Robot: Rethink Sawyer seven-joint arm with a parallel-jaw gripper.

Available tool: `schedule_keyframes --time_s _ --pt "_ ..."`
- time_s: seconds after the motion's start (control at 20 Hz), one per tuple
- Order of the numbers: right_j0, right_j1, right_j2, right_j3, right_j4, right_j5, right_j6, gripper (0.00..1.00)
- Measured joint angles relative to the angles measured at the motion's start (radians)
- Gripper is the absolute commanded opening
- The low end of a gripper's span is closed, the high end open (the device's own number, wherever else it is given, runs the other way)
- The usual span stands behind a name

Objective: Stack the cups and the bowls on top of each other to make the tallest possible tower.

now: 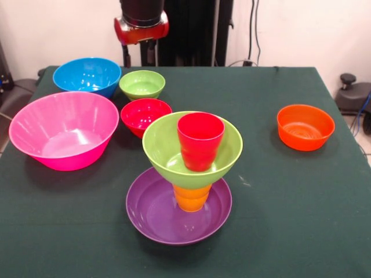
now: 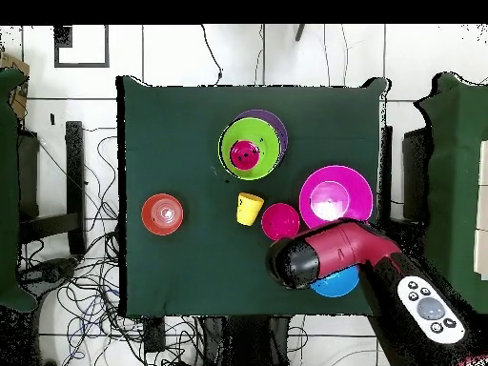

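I see the tower (image 1: 188, 185) low in the centre of the front view: the purple bowl (image 1: 152, 215) as base, an orange cup (image 1: 192, 197) upright in it, the large lime green bowl (image 1: 162, 147) on that, and the red cup (image 1: 200, 141) standing upright inside. The pink bowl (image 1: 64, 130), blue bowl (image 1: 87, 75), small green bowl (image 1: 142, 84) and small red bowl (image 1: 145, 114) cluster at upper left, the small orange bowl (image 1: 305, 127) sits alone at right, and overhead a yellow cup (image 2: 249, 208) lies near centre. The arm (image 2: 329, 255) hangs over the blue bowl at lower right of the overhead view, and its jaws stand open.

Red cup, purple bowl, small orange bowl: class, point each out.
Red cup (image 1: 200, 141), front view, its side wall.
Purple bowl (image 1: 152, 215), front view, bare inner floor.
Small orange bowl (image 1: 305, 127), front view, inside.
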Motion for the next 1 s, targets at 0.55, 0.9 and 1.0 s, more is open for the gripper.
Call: schedule_keyframes --time_s 0.55,0.9,1.0 --pt "-0.068 0.000 0.010 0.000 0.000 0.000 0.000 1.00" --pt "-0.106 0.000 0.015 0.000 -0.012 0.000 -0.003 1.00" --pt "-0.116 0.000 0.019 0.000 -0.019 0.000 -0.009 1.00"
